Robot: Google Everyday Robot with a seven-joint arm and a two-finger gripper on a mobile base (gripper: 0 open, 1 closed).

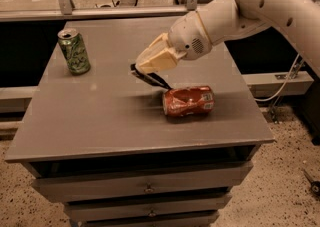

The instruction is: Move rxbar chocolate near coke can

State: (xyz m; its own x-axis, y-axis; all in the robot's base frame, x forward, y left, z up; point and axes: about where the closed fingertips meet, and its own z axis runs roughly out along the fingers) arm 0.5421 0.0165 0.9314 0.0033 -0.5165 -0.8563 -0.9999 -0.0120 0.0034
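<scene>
The coke can (pixel 188 101) is red and dented and lies on its side on the grey table (pixel 100 121), right of the middle. My gripper (pixel 145 71) hangs just up and left of the can, low over the tabletop. It is shut on the rxbar chocolate (pixel 151 78), a flat black bar that sticks out below the cream fingers (pixel 156 60) and slants down to the right, its lower end close to the can's left end.
A green can (pixel 74 51) with a patterned label stands upright at the table's back left. The table has drawers (pixel 145 188) under its front edge. My white arm (pixel 260 6) reaches in from the upper right. A metal rail (pixel 100 13) runs behind the table.
</scene>
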